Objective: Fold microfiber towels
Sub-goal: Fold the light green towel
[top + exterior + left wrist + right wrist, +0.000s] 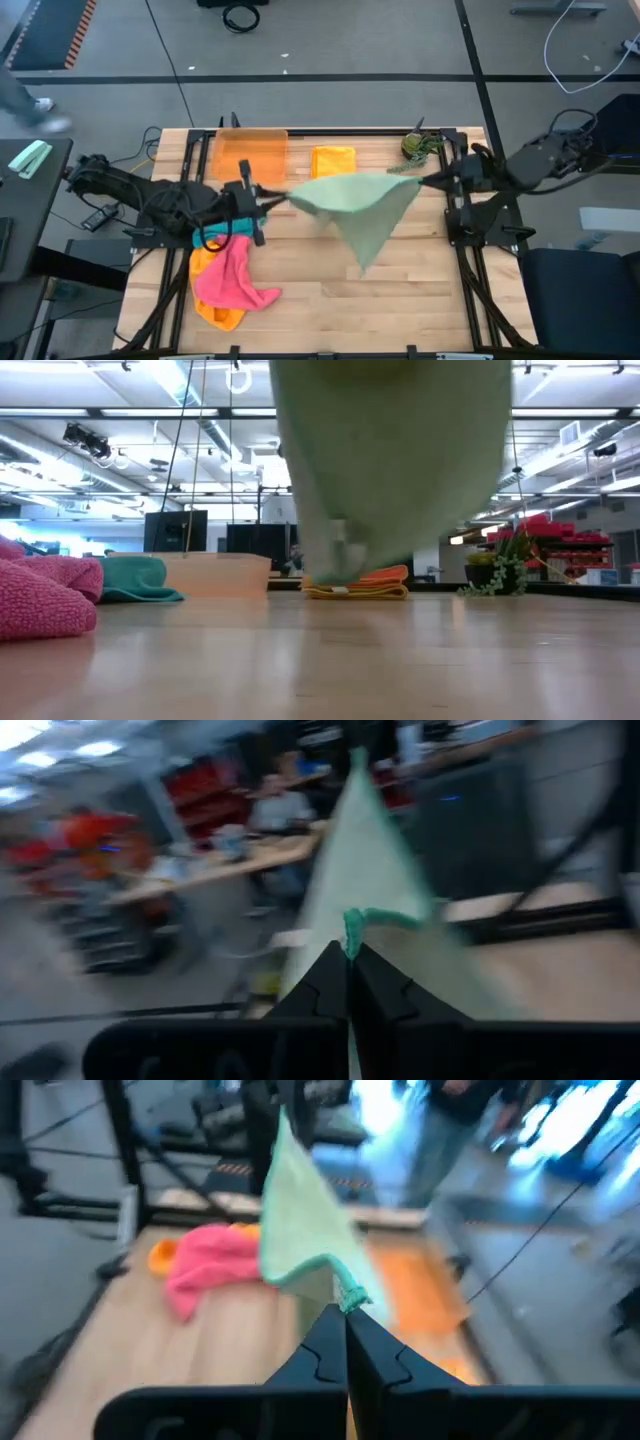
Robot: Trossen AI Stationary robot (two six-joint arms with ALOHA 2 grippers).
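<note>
A: How many towels are showing?
B: Six: one green towel (365, 205) hanging over the table (400, 300), a pink (232, 275), an orange (215, 310) and a teal one (222, 238) heaped near the left arm, a folded yellow one (333, 161) lying beside the single tray (250, 152), and a folded pale green one on the side table.
A: And the grippers?
B: The left gripper (268, 203) is pinching one corner of the green towel, jaws pressed together. The right gripper (428, 181) is pinching the opposite corner likewise.
</note>
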